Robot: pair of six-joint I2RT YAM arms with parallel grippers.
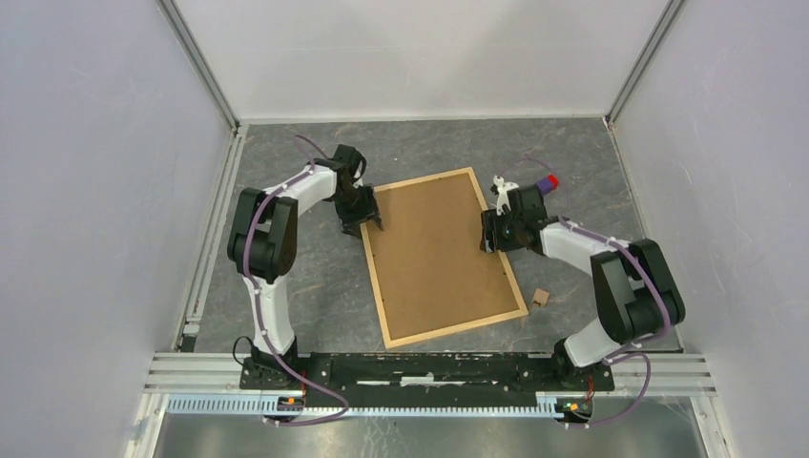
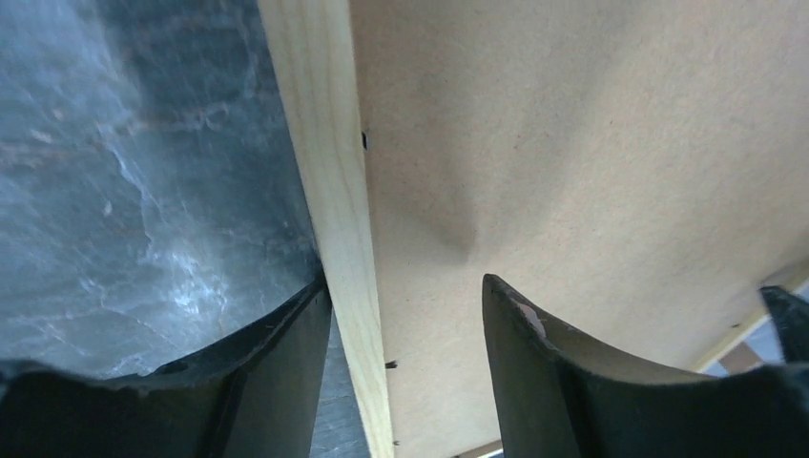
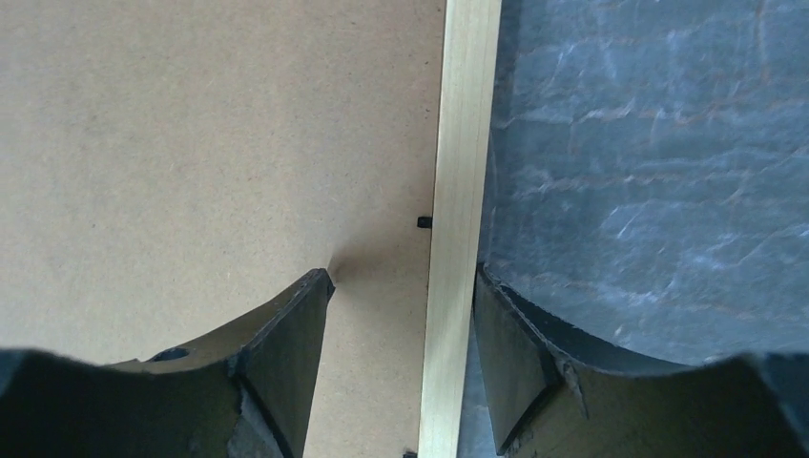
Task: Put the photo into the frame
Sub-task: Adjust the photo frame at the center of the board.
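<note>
The frame [image 1: 439,253] lies flat on the dark table with its brown fibreboard back up, turned slightly askew. No photo shows in any view. My left gripper [image 1: 367,221] sits over the frame's left rim near the far corner. In the left wrist view this gripper [image 2: 405,281] is open and straddles the light wood strip [image 2: 329,172]: one finger is outside against the strip, the other over the board. My right gripper [image 1: 491,234] is at the opposite rim. The right wrist view shows it [image 3: 401,274] open too, straddling the strip [image 3: 463,143] the same way.
A small wooden block [image 1: 541,297] lies on the table just right of the frame's near right corner. A red and blue object [image 1: 546,183] sits behind the right wrist. White walls close in the table on three sides, with a metal rail [image 1: 429,367] along the near edge.
</note>
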